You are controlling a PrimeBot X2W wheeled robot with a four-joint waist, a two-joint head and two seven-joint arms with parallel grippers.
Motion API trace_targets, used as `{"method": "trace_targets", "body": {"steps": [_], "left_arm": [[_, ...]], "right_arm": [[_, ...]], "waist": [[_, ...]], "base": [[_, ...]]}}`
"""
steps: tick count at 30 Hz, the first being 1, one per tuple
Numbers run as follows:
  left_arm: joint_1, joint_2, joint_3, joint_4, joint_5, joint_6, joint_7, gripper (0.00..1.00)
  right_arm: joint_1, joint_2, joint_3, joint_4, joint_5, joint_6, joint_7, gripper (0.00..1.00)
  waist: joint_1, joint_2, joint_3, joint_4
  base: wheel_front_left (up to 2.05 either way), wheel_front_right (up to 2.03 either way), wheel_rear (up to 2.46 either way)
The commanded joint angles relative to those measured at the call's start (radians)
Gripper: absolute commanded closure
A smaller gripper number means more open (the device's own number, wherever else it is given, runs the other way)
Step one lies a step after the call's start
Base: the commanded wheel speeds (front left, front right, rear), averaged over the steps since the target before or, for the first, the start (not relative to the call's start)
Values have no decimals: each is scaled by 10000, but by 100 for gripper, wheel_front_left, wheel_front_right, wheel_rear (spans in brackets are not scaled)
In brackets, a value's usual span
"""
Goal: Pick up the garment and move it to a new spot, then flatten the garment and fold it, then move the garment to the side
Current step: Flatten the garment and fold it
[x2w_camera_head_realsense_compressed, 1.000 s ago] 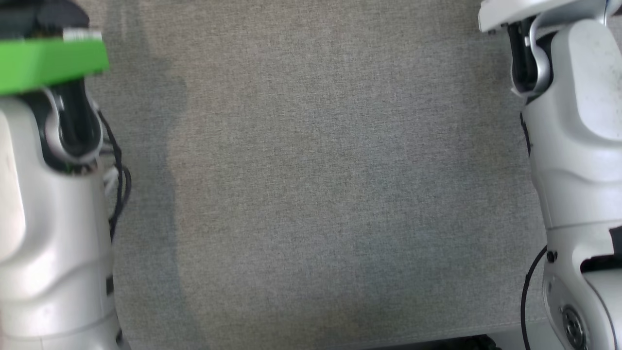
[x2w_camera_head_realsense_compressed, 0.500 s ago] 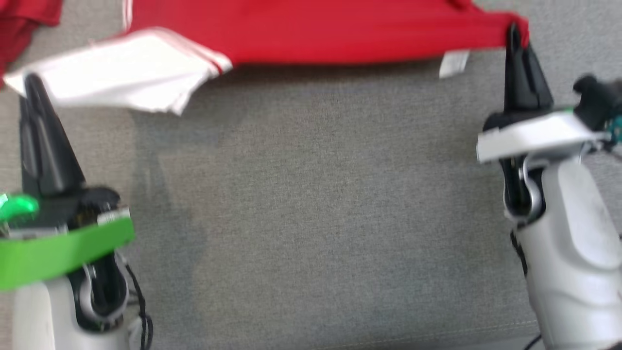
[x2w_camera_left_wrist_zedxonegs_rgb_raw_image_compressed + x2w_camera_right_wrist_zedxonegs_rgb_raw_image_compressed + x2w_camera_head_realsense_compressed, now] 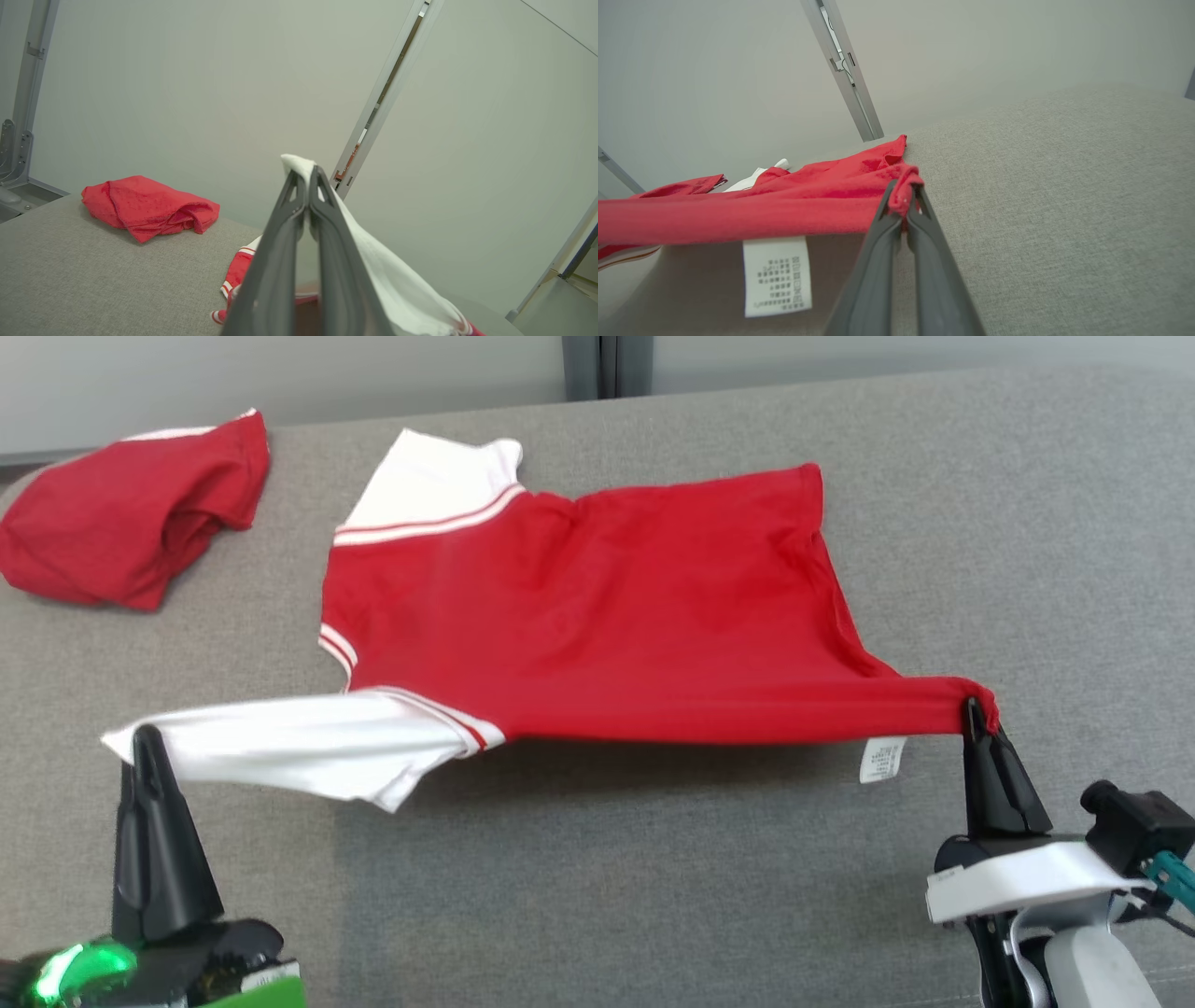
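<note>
The left gripper [image 3: 145, 739] has its two dark fingers pressed together on the tip of the white sleeve [image 3: 280, 745] of the garment [image 3: 607, 607], a red shirt with white, stripe-edged sleeves. The right gripper [image 3: 976, 711] pinches the garment's near red hem corner in the same way, its fingers closed with a bunch of cloth between the tips. Between the two grips the garment's near edge is drawn out taut and raised, throwing a shadow beneath it, while the garment's far part, with the other white sleeve, appears to lie flat. A white care label [image 3: 882, 759] hangs from that near edge, just beside the right gripper. Under the garment spreads a grey woven fabric surface [image 3: 653, 896], which runs well past the garment on its near and right sides. Beyond the garment's far edge rises a pale plain wall [image 3: 280, 373], split by a grey metal upright [image 3: 607, 359] that stands behind the garment's middle. A crumpled red cloth [image 3: 131, 513] sits in a heap to the garment's far left, apart from it and near the surface's back edge.
</note>
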Motion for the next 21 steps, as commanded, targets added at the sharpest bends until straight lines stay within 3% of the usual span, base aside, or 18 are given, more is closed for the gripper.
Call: {"method": "trace_targets", "body": {"steps": [1,9,21], "left_arm": [[410,13,-8,-39,82,60,-35,100],[1422,12,-254,661,72,91,-32,100],[806,14,-459,3116,-409,-71,-22,100]], "right_arm": [[338,-22,-97,-170,44,-18,-31,100],[1392,49,96,-488,23,-18,429,100],[773,90,447,1587,293,-16,416,100]], "waist": [[1,0,-815,41],[1,0,-1028,-111],[1,0,-831,-103]], "base": [[0,0,0],[0,0,0],[0,0,0]]}}
